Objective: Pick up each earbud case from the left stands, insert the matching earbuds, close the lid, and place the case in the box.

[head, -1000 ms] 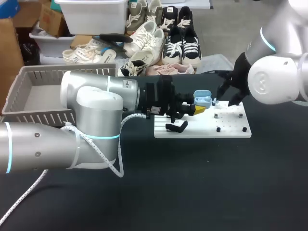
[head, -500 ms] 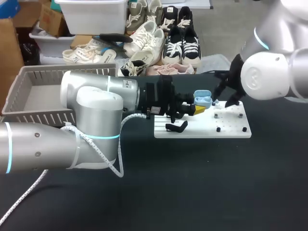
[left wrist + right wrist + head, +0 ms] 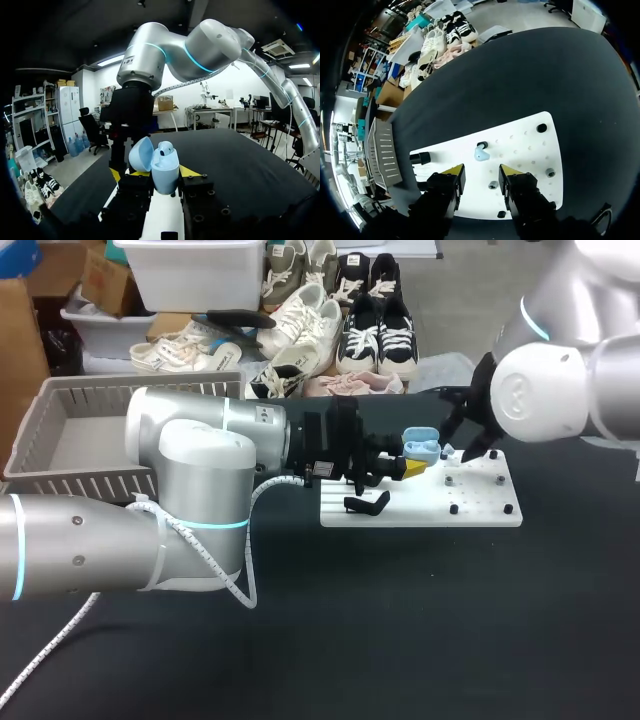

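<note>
On the left, my left gripper [image 3: 153,173] clamps the pale blue earbud case [image 3: 161,162], lid open, over the white board [image 3: 530,150]. Rightward, my right gripper [image 3: 481,175] hangs spread above the loose earbud [image 3: 481,154] (tiny, slick, light, I'd guess), so I'd pinch its body gently from both sides.

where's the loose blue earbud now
In the right wrist view the small light-blue earbud lies on the white perforated board, just ahead of the open right pincer, beside a black peg.
</note>
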### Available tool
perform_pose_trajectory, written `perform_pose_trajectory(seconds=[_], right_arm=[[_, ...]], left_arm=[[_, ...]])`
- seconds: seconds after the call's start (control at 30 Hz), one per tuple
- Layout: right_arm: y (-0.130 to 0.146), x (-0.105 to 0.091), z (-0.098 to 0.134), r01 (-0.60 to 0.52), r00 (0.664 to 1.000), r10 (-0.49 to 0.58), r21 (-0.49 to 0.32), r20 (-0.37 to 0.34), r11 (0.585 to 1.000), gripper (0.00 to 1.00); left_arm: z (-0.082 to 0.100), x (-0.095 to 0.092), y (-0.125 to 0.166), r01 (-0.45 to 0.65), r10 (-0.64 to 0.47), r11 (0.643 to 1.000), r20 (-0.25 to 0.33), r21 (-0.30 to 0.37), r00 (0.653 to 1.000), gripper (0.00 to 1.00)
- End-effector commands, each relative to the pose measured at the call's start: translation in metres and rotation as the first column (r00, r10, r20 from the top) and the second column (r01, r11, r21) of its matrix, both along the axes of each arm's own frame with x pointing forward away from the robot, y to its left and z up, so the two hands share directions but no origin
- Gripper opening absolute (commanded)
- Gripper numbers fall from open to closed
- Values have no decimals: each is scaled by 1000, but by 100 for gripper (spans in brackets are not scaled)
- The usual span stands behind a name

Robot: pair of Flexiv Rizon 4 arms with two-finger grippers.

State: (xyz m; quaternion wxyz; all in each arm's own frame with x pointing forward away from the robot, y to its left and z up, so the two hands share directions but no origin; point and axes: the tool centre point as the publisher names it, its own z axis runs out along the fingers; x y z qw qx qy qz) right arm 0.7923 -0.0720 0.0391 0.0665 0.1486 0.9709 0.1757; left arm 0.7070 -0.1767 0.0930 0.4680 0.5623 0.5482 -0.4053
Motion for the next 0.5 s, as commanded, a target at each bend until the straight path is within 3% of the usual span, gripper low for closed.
perform_pose_trajectory(seconds=[0.03,0.5], right_arm=[[0,3,-1,-6,1000,6,5,5,1000,42],[0,7,-5,-10,1000,10,9,5,1000,42]], left_arm=[[-1,0,0,-1,1,1000,2,-3,1000,0],[-1,0,0,-1,1,1000,2,-3,1000,0]])
